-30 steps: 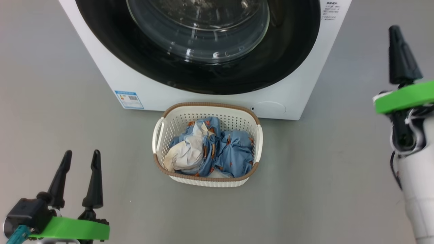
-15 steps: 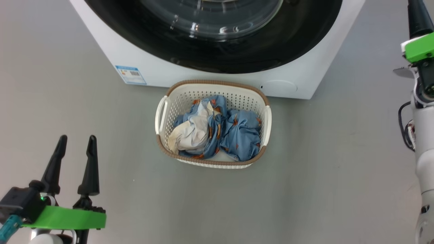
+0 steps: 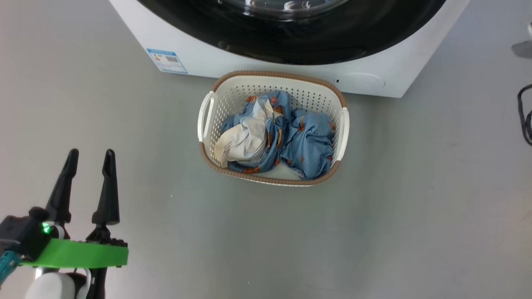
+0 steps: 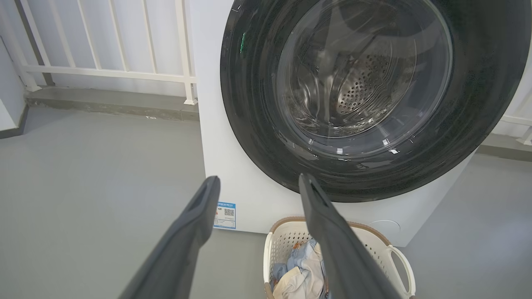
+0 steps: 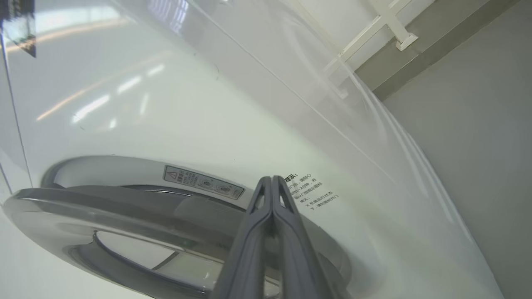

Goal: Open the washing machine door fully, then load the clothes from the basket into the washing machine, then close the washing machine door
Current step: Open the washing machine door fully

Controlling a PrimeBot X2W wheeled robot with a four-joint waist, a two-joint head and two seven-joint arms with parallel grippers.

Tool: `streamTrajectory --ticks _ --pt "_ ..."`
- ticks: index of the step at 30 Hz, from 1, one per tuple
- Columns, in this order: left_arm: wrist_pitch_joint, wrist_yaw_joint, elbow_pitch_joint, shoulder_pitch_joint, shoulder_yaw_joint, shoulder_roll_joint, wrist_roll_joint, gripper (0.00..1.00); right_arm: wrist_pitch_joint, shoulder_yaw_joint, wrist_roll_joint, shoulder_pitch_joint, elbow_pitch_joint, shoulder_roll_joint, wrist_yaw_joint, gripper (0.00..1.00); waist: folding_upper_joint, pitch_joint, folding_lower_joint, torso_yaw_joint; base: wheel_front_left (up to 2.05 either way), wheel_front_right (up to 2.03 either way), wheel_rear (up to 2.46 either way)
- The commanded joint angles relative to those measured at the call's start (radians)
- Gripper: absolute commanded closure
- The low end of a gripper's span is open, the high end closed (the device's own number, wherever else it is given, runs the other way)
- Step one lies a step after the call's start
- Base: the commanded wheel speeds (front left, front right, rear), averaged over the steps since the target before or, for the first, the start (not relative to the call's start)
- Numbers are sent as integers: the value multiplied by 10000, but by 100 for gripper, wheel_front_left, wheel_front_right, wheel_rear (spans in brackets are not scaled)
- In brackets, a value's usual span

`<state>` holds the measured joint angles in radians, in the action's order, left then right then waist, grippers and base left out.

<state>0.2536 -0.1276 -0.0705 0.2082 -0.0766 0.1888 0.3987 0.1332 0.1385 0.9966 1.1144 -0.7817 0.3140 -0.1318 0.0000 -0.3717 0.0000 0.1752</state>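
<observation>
Black-rimmed glass washing machine door [image 4: 361, 83]: shut, far centre. Right gripper [image 5: 272, 179]: fingers pressed together, tips close at door's edge; contact unclear. Left gripper [image 3: 91, 153]: fingers apart, near left, well apart from basket [image 3: 274, 74] holding clothes [image 3: 309, 143].

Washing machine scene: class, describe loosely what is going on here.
A two-armed robot faces the washing machine. Its right gripper, shut, points at the edge of the washing machine door, which looks closed. The left gripper hangs open over the floor, holding nothing. The clothes lie in the basket before the machine.
</observation>
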Motion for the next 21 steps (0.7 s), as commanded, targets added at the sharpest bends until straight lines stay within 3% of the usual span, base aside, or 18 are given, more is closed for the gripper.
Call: streamTrajectory --ticks 1,21 --pt "82 -31 273 282 327 337 27 0 145 -128 235 388 220 -58 11 100 0 -182 0 113 0 0 0" --pt "82 -31 128 544 168 275 139 0 1874 -956 1050 1796 -298 261 11 100 0 -648 0 381 0 0 0"
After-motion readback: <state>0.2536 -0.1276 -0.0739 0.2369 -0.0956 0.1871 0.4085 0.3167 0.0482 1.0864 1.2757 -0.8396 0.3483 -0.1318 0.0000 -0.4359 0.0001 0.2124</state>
